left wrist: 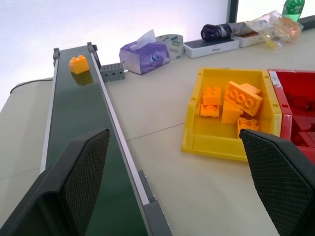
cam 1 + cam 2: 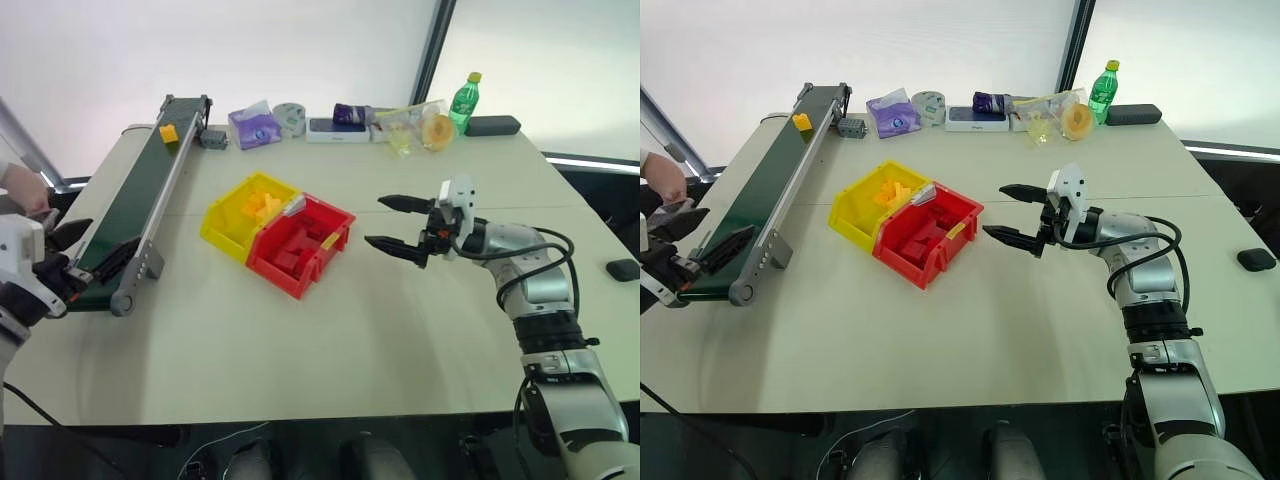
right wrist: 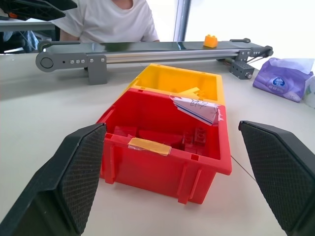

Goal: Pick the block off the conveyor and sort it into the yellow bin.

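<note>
The block [image 2: 168, 132] sits at the far end of the conveyor [image 2: 130, 205]. The left gripper [image 2: 72, 262], spread wide, waits at its near end. The right gripper [image 2: 398, 222], spread wide too, is beside the red bin [image 2: 300, 245], which touches the yellow bin [image 2: 222, 225].

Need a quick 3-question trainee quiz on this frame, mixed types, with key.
1. True or false: the block sits at the far end of the conveyor.
2. Which bin touches the yellow bin? A) red bin B) blue bin C) green bin
3. Fill in: the right gripper hovers beside the red bin with its jaws ____.

Key: 1 true; 2 A; 3 open. The left gripper is open too, at the conveyor's near end.
</note>
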You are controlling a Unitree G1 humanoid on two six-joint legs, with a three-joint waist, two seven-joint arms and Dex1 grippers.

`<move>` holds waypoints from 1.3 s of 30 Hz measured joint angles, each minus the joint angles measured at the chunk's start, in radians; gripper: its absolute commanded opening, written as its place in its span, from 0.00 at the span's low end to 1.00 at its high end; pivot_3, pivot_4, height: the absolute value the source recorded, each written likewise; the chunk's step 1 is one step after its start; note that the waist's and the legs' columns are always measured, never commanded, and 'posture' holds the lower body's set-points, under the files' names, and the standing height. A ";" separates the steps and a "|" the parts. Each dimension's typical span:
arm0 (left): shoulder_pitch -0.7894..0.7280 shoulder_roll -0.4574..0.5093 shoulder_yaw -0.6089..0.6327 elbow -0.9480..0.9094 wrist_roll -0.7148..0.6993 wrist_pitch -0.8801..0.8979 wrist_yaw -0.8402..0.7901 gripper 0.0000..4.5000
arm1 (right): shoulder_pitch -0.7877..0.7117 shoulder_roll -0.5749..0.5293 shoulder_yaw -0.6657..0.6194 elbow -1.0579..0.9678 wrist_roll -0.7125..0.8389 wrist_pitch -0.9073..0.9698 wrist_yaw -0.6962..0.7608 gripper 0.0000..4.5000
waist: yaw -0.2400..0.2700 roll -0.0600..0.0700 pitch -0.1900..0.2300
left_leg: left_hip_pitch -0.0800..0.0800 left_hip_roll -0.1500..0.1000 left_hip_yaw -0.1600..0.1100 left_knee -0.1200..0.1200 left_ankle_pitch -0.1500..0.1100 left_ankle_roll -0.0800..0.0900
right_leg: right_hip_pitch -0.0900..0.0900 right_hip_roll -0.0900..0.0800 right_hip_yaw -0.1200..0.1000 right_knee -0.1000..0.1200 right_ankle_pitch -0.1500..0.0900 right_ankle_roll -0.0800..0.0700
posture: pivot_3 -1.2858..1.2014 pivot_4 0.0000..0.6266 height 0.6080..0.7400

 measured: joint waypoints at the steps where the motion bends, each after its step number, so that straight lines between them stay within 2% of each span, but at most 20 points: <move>1: 0.000 0.000 0.000 0.000 0.000 -0.001 0.000 0.99 | 0.000 0.000 0.000 0.000 0.000 0.003 -0.001 1.00 | 0.000 0.000 0.000 | 0.000 0.000 0.000 0.000 0.000 0.000 | 0.000 0.000 0.000 0.000 0.000 0.000 | 0.52 0.24 1.00; 6: 0.022 -0.006 0.002 -0.003 -0.005 -0.002 0.007 0.99 | 0.000 0.000 0.000 -0.001 0.000 0.015 -0.007 1.00 | 0.000 0.000 0.000 | 0.000 0.000 0.000 0.000 0.000 0.000 | 0.000 0.000 0.000 0.000 0.000 0.000 | 0.52 0.24 1.00; 15: 0.164 -0.175 0.125 -0.123 -0.068 -0.015 0.124 0.99 | 0.000 -0.001 -0.001 -0.005 0.000 0.017 -0.006 1.00 | -0.001 0.000 0.000 | 0.000 0.000 0.000 0.000 0.000 0.000 | 0.000 0.000 0.000 0.000 0.000 0.000 | 0.52 0.24 1.00; 20: 0.271 -0.270 0.185 -0.173 -0.058 -0.074 0.195 0.99 | 0.000 0.001 -0.001 0.001 -0.001 0.012 -0.001 1.00 | 0.000 0.000 0.000 | 0.000 0.000 -0.001 0.000 0.000 0.000 | 0.001 0.000 0.000 -0.001 0.000 0.000 | 0.52 0.24 1.00; 25: 0.298 -0.320 0.184 -0.171 -0.035 -0.158 0.210 0.99 | 0.000 0.010 0.001 0.008 -0.002 0.010 0.001 1.00 | 0.002 0.000 0.000 | 0.000 0.000 -0.001 0.001 0.000 0.001 | 0.002 0.000 0.000 -0.001 0.000 0.000 | 0.52 0.24 1.00; 30: 0.298 -0.336 0.170 -0.155 -0.024 -0.177 0.225 0.99 | 0.000 0.010 0.001 0.008 -0.006 0.009 0.001 1.00 | 0.001 0.000 0.000 | 0.000 0.000 -0.001 0.001 0.000 0.001 | 0.001 0.000 0.000 -0.001 0.000 0.000 | 0.52 0.24 1.00; 39: 0.251 -0.306 0.144 -0.122 -0.022 -0.181 0.232 0.99 | 0.000 0.010 0.001 0.005 -0.006 0.019 -0.008 1.00 | -0.001 0.000 0.000 | 0.000 0.000 -0.001 0.000 0.000 0.001 | 0.001 0.000 0.000 -0.001 0.000 0.000 | 0.52 0.24 1.00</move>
